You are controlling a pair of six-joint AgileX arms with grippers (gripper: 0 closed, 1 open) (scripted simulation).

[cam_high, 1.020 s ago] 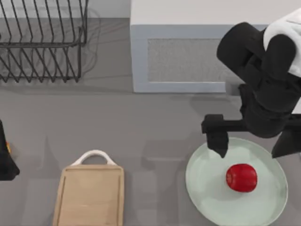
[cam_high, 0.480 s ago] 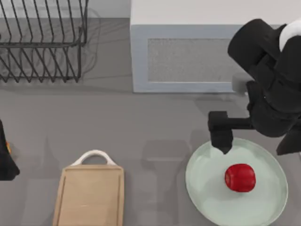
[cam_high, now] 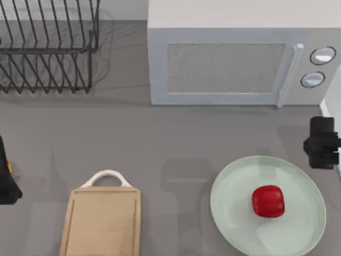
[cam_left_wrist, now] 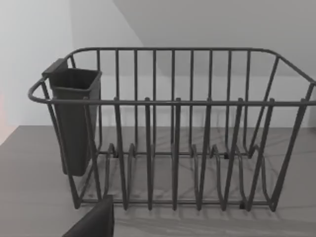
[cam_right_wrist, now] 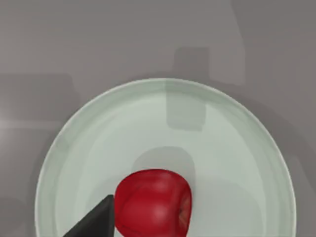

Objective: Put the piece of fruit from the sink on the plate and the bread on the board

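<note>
On the mint-green plate [cam_high: 229, 213] at right sits the red fruit [cam_high: 268, 201], my right gripper's [cam_high: 322, 143] jaw spread unclear; bread for the board [cam_high: 101, 224] comes next.

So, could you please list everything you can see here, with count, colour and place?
plate: one, pale mint green, table's front right.
piece of fruit: one, glossy red, on the plate.
board: one, light wood with white loop handle, front left, bare.
dish rack: one, dark wire, back left.
cutlery holder: one, dark grey, on the rack's end.
microwave: one, pale grey, back right.
right claw: black, right edge, beside the plate.
left arm: black, left edge.
</note>
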